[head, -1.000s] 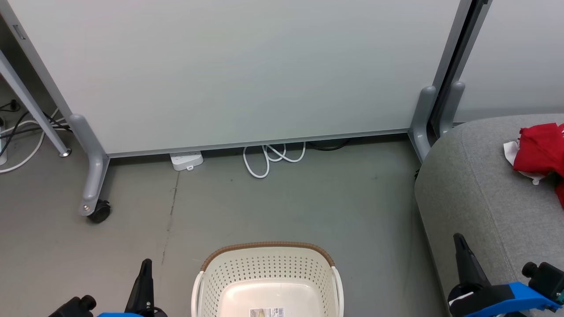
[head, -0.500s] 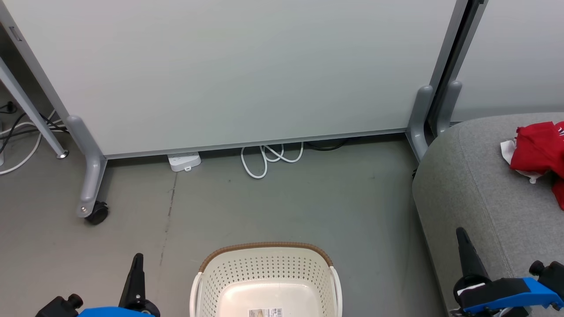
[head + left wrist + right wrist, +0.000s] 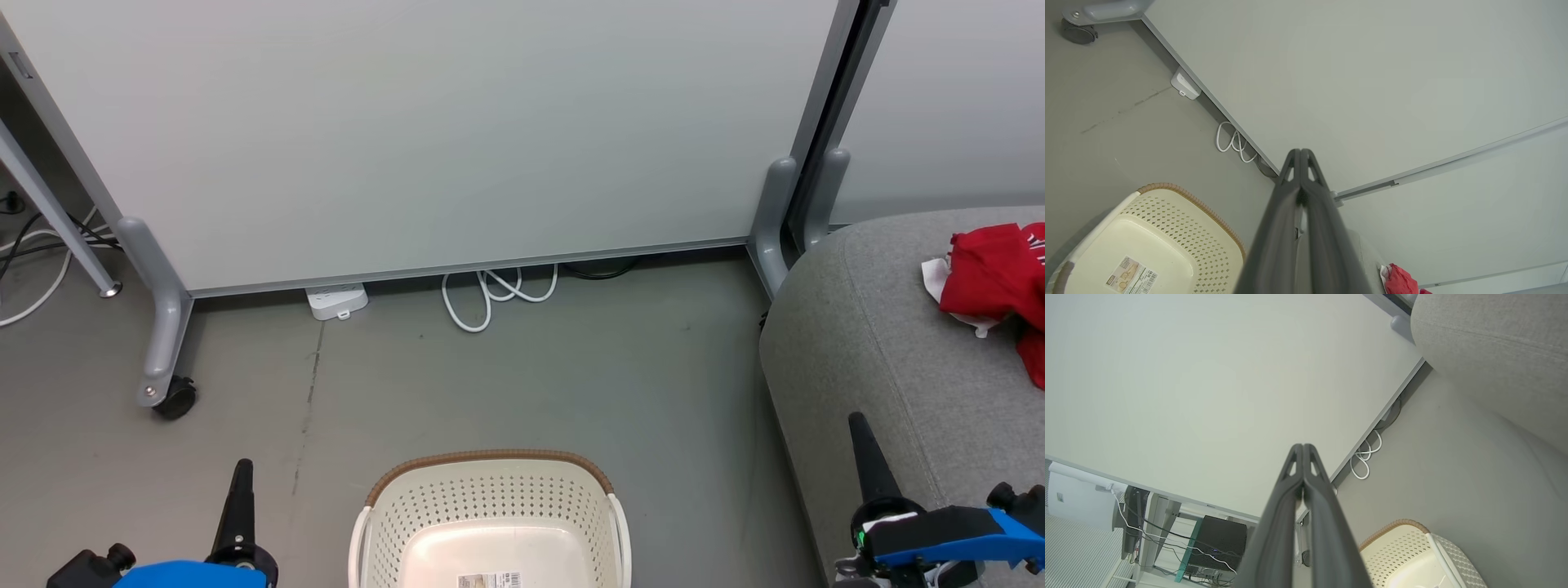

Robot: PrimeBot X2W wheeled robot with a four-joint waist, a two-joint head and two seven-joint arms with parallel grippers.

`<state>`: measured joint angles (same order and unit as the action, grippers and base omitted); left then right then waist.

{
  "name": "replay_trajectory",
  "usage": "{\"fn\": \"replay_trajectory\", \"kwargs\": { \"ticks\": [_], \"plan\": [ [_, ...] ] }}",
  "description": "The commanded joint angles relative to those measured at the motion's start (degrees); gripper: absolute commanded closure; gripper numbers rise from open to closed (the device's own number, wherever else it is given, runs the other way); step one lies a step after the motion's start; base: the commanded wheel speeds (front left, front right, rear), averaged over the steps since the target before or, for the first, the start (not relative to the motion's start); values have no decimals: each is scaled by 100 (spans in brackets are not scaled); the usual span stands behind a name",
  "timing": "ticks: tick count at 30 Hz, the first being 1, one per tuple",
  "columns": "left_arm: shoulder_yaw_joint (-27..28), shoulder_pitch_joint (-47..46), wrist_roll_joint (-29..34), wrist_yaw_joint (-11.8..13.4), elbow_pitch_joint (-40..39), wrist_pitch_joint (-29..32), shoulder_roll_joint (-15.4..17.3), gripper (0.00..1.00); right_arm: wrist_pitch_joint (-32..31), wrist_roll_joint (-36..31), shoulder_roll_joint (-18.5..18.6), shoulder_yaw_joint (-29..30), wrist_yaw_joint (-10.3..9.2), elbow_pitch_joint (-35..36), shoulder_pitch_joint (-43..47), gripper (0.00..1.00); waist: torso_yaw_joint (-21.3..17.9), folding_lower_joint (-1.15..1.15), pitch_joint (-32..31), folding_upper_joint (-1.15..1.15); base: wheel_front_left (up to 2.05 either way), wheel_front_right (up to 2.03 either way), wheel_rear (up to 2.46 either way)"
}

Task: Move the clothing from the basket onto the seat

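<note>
The pale partition panel (image 3: 457,122) stood beyond the basket (image 3: 490,455), across a stretch of grey floor (image 3: 571,384). The grey seat (image 3: 882,343) rose to the right of the basket, apart from it. The basket's perforated walls and smooth bottom looked bare, with a printed label (image 3: 488,581) stuck to the bottom, though its near end was cut off in the head view. The clothing (image 3: 992,269) lay on top of the seat, well to the right of the basket and farther off. It was a crumpled red heap with a white scrap at its basket-side edge, and its folds ran past the picture's border. The left gripper (image 3: 1300,152) hung just left of the basket and the right gripper (image 3: 1303,446) to its right, near the seat's rounded side. Each had its fingers pressed together on nothing.

Likely risks: the right arm, so close to the upholstery, could scrape or catch it on a careless swing. The left arm could nudge the light basket. Any garment in the unseen near end would be left behind
</note>
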<state>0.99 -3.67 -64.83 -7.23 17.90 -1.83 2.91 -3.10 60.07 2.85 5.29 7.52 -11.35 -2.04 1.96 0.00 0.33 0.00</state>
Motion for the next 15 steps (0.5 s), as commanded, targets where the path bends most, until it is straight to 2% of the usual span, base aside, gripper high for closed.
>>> {"fn": "replay_trajectory", "kwargs": {
  "ticks": [1,15],
  "plan": [
    [45,-144,-146,-22,-82,39,49,100,-37,176,6,18,-2,21,-109,100,-4,0,0,0,0,0,0],
    [180,-184,-872,-28,-172,252,50,100,-122,1011,5,48,-3,-57,-206,100,-47,0,-4,0,0,0,0]
  ]
}}
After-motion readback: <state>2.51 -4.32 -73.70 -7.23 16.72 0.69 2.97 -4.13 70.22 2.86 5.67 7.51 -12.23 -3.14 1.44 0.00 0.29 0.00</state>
